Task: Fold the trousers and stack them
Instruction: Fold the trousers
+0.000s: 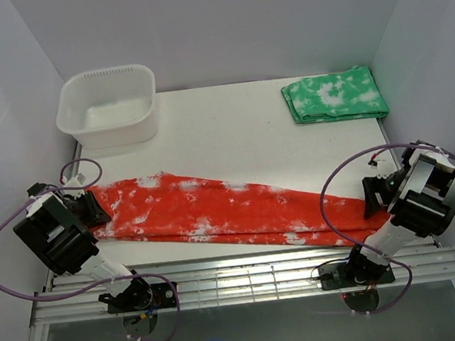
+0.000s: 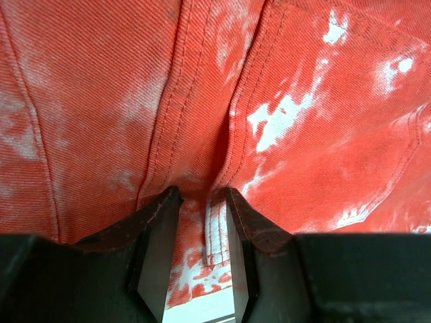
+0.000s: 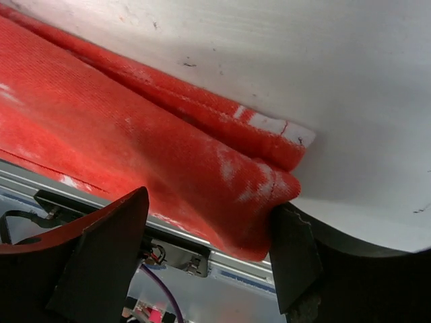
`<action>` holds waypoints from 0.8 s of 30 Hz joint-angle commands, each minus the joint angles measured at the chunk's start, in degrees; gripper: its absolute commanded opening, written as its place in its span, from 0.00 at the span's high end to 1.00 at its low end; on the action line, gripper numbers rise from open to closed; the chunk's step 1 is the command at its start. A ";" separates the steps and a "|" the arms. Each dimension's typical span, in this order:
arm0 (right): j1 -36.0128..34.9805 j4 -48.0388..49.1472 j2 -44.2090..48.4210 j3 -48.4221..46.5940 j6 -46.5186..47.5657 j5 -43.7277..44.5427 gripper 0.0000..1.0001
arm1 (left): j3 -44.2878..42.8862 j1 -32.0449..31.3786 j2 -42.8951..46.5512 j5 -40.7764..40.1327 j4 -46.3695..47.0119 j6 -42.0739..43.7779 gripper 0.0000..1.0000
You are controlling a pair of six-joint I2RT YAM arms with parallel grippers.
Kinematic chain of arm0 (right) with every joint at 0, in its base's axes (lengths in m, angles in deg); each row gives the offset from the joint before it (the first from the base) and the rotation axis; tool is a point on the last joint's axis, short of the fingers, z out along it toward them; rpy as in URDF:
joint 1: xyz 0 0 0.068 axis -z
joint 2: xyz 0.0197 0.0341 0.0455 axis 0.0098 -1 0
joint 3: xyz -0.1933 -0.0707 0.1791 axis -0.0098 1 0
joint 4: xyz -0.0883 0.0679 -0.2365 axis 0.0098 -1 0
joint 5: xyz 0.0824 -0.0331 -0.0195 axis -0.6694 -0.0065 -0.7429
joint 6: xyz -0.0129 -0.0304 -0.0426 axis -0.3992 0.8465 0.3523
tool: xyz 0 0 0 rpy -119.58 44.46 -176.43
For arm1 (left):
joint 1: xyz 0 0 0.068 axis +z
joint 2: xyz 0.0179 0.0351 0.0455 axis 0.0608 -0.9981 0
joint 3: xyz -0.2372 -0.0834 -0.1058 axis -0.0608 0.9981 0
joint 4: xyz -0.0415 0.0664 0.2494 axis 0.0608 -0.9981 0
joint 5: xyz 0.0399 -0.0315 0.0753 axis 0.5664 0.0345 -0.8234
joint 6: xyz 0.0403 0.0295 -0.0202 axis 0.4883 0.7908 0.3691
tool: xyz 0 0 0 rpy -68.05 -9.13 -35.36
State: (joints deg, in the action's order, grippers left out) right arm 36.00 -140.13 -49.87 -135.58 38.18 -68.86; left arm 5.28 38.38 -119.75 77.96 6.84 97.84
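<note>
The trousers, red-orange with white blotches, lie stretched in a long band across the front of the table, waist at the left and leg ends at the right. My left gripper is at the waist end. In the left wrist view its jaws stand part open over the trousers, with a belt loop against the right finger. My right gripper is at the leg ends. Its jaws stand wide open, and the rounded end of the trousers lies between them, touching only the right finger.
A white plastic tub stands at the back left of the table. A folded green cloth with white blotches lies at the back right. A slatted metal rail runs along the front edge, and the leg ends overhang it slightly.
</note>
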 commanded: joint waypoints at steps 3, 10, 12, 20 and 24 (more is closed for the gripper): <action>-0.20 3.47 -4.01 3.56 0.63 -0.46 0.32 | 1.71 0.58 1.98 -2.34 -1.21 2.30 0.54; -1.34 8.57 -11.22 -1.41 -4.28 -3.01 0.92 | 1.10 0.58 -0.29 -0.32 -0.86 0.02 0.54; -2.65 9.81 -13.06 -4.59 -6.39 -3.89 0.92 | 0.31 0.58 -1.00 0.03 -0.68 -0.77 0.54; -4.15 5.25 -14.13 -22.42 -7.99 -9.60 0.92 | -3.91 0.58 -2.94 -0.23 -0.33 -2.61 0.55; -4.42 0.86 -13.86 -26.22 -5.97 -9.61 0.77 | -4.44 0.58 -3.46 1.08 -0.33 -4.38 0.55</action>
State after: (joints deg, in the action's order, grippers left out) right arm 30.76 -139.19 -65.30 -158.21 30.83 -78.09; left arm 2.32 38.51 -122.81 79.93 4.13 94.26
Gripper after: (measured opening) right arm 0.201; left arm 0.455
